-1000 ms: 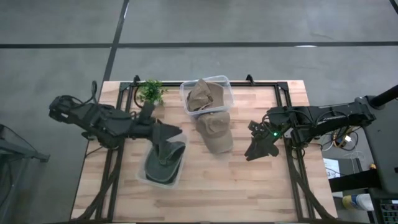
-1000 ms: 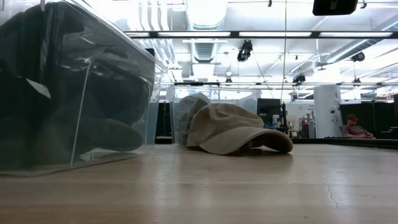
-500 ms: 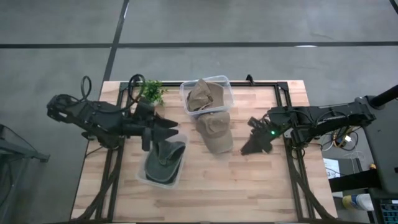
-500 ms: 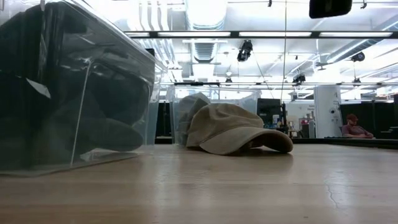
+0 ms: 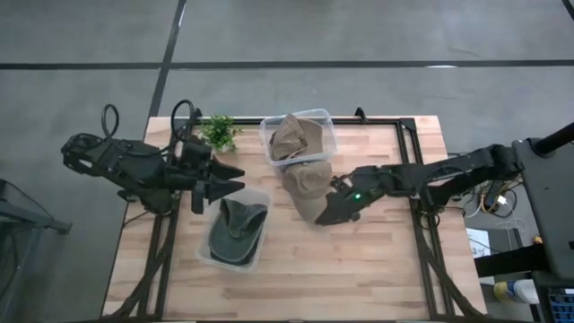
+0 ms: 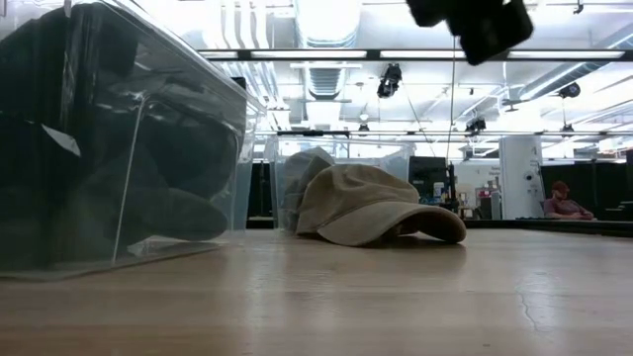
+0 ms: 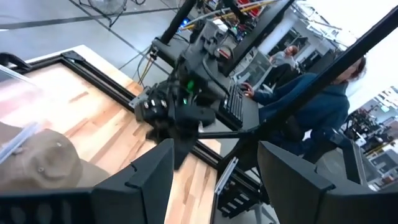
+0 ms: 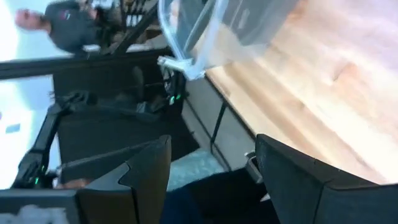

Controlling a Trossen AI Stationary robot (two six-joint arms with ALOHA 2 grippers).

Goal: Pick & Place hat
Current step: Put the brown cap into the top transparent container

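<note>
A tan hat (image 5: 308, 187) lies crown up on the wooden table, its brim (image 6: 435, 225) arched over the boards. My right gripper (image 5: 323, 213) hangs open just off the hat's near right side; the low view shows it (image 6: 483, 22) well above the hat (image 6: 371, 206). A dark green hat (image 5: 237, 231) sits in a clear bin (image 5: 256, 256) at the near left. My left gripper (image 5: 235, 178) stands open in the air just beyond that bin's far left corner. Nothing is between either pair of fingers (image 7: 152, 177) (image 8: 146, 168).
A second clear bin (image 5: 325, 119) with another tan hat (image 5: 291, 139) stands at the far middle, right behind the loose hat. A small green plant (image 5: 217, 131) stands at the far left. Bare boards lie at the near right. People sit beyond the table (image 7: 311, 93).
My right gripper has gone toward the table's left edge and down, coming up beside the tan hat, and has rolled about its own axis. My left gripper has drawn back from over the green hat's bin toward the far left, rolling too. Both stay open; the hats have not moved.
</note>
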